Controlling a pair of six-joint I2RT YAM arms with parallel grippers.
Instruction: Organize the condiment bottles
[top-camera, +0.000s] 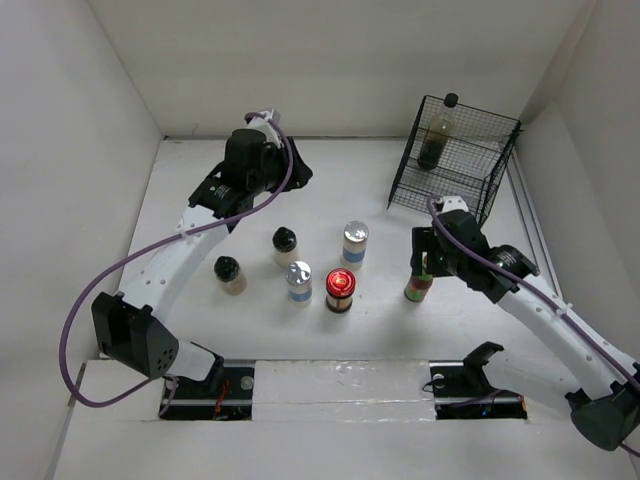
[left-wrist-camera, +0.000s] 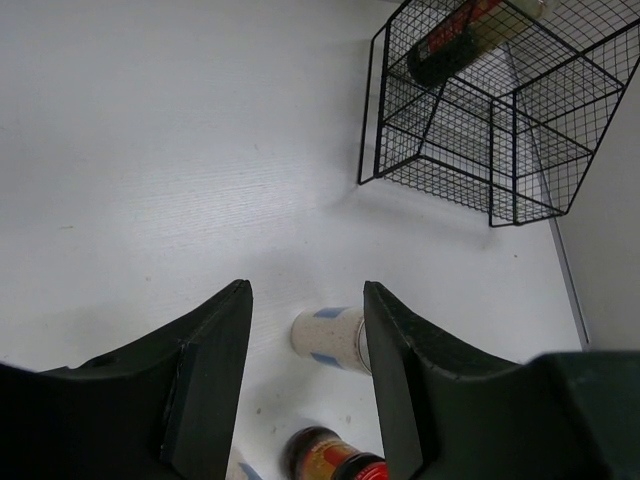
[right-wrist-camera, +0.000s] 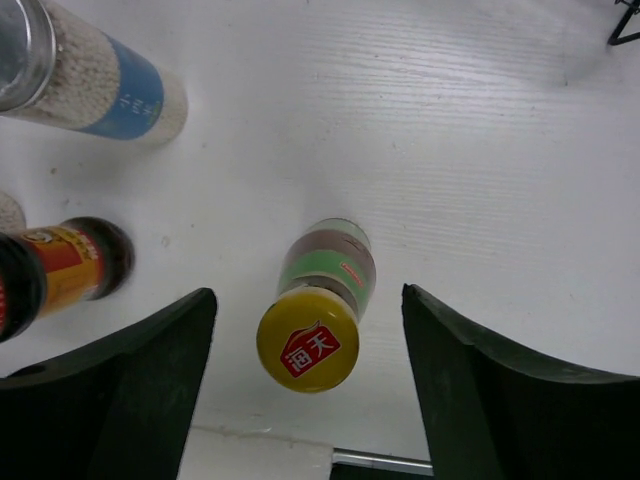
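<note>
**Condiment bottles: seven pieces, six standing on the white table (top-camera: 340, 185), one in the basket.**

- Tall dark bottle (top-camera: 434, 140): black cap, pale label. It is inside the black wire basket (top-camera: 500, 175) at the far right of the table.
- Far silver-lidded jar (top-camera: 355, 242): pale grains, blue label band. It stands at mid-table.
- Near silver-lidded jar (top-camera: 299, 282): same make. It stands nearer and to the left of the far one.
- Red-lidded jar (top-camera: 340, 290): dark contents, red and yellow label. It stands just beside the near silver-lidded jar, on its right.
- Far black-capped jar (top-camera: 285, 246): beige body. It stands left of the far silver-lidded jar.
- Near black-capped jar (top-camera: 230, 275): beige body. It is the leftmost of the group.
- Yellow-capped bottle (top-camera: 418, 285): green and red label, with a red emblem and white characters on the cap. It stands apart on the right, on the near side of the basket.

**Grippers**

- Right gripper (right-wrist-camera: 308, 295): hangs over the yellow-capped bottle. The jaws are wide, one on each side of it, with a gap visible on both sides.
- Left gripper (left-wrist-camera: 305, 300): above the far left of the table. The jaws are moderately parted and hold nothing. The far silver-lidded jar shows on the table through the gap.
</note>
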